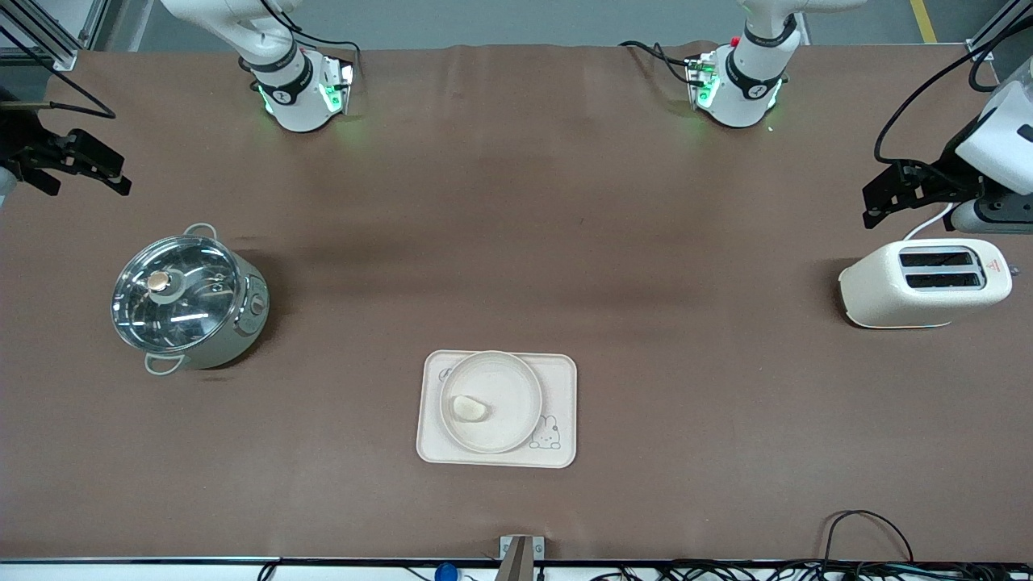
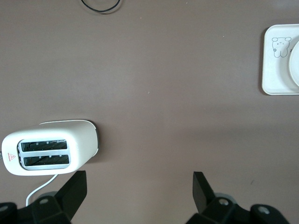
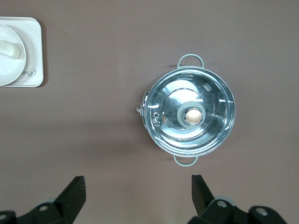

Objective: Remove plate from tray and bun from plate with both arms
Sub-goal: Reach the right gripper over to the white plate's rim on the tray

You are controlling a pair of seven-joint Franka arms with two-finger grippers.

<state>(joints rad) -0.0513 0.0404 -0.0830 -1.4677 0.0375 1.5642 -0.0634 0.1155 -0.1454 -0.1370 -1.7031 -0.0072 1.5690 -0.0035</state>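
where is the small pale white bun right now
In the front view the small pale white bun lies in the round cream plate, which sits on the rectangular cream rabbit tray, toward the front camera's edge.

The right hand (image 3: 135, 191) hangs above the brown desk (image 3: 93, 130), its two black fingers (image 3: 74, 191) spread wide with nothing between them. Below it stands a steel pot (image 3: 189, 116) with a glass lid — a round knob sits in the middle of the lid, and a loop handle shows at each of two sides. Well apart from the pot, at the picture's edge, lies a cream tray (image 3: 35, 56). The plate (image 3: 9, 70) rests on it, and the bun (image 3: 10, 49) lies in the plate — both only partly in view.
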